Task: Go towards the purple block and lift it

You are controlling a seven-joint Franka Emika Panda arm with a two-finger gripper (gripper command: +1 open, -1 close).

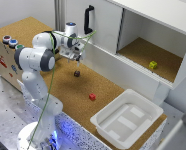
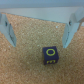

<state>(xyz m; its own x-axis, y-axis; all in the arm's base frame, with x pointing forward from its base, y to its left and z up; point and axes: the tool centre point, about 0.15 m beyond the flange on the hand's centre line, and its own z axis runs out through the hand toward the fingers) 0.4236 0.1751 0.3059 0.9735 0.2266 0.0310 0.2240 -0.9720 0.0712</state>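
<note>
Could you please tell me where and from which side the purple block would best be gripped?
Probably from straight above, closing on two opposite vertical faces. The purple block is a small cube resting flat on the cork tabletop, with free space around it. The gripper is above it with jaws open, wider than the cube.

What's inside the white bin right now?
The white bin looks empty in the exterior view: only bare white floor with raised ribs. Its near wall hides a strip of the floor. The purple block and red cube lie outside on the cork.

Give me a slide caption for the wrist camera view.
Wrist view: open end effector hovering over the cork surface, with the purple block lying just beyond its fingertips, not yet grasped.
</note>
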